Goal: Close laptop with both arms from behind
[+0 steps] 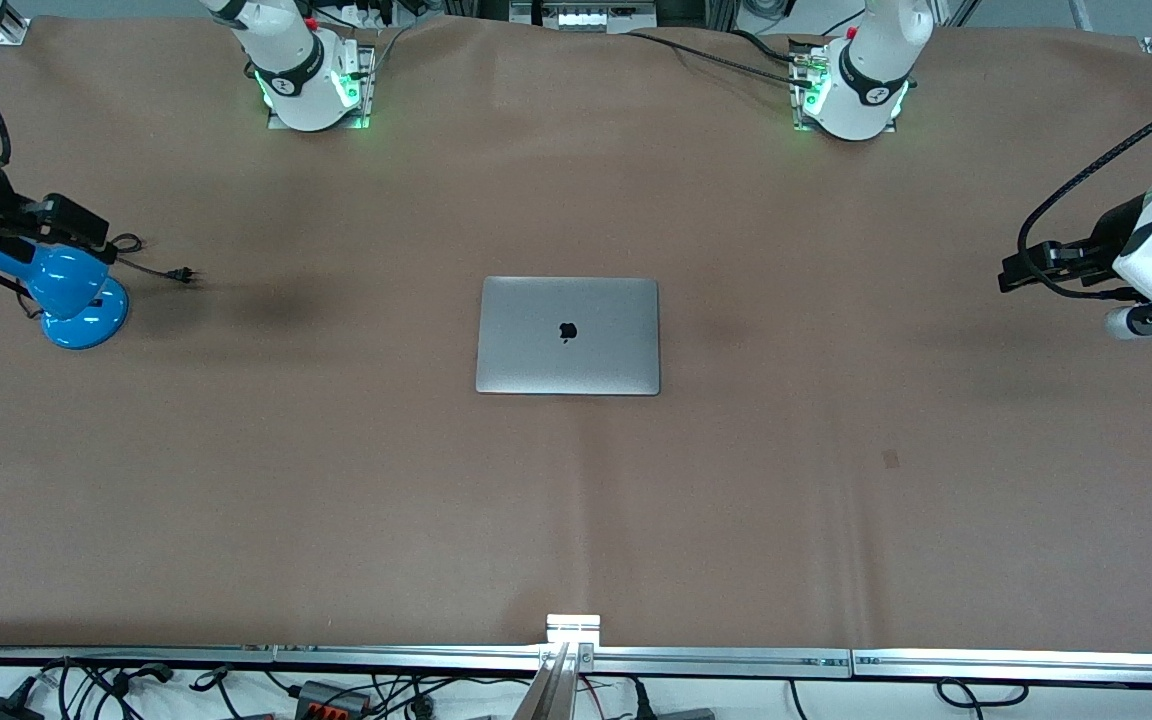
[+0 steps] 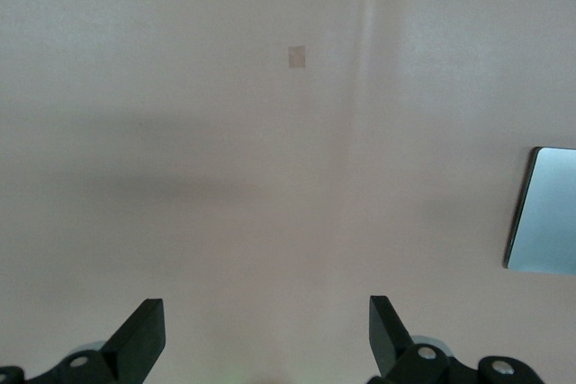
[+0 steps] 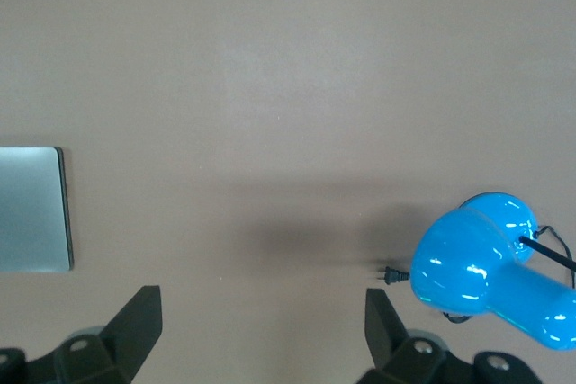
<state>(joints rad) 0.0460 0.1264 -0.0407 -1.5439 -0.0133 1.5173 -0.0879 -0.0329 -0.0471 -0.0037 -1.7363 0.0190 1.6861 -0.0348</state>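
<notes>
The silver-grey laptop (image 1: 568,336) lies shut and flat in the middle of the brown table, lid up with the black apple logo showing. My left gripper (image 1: 1016,270) hangs open and empty over bare table at the left arm's end, well apart from the laptop. Its wrist view shows the spread fingers (image 2: 144,330) and one edge of the laptop (image 2: 544,209). My right gripper (image 1: 96,238) hangs open and empty at the right arm's end, above the blue lamp. Its wrist view shows the gripper (image 3: 263,308) and an edge of the laptop (image 3: 31,209).
A blue desk lamp (image 1: 76,295) stands at the right arm's end, its black plug (image 1: 184,273) lying on the table; both show in the right wrist view, lamp (image 3: 486,267) and plug (image 3: 389,273). A small dark patch (image 1: 891,458) marks the table cover.
</notes>
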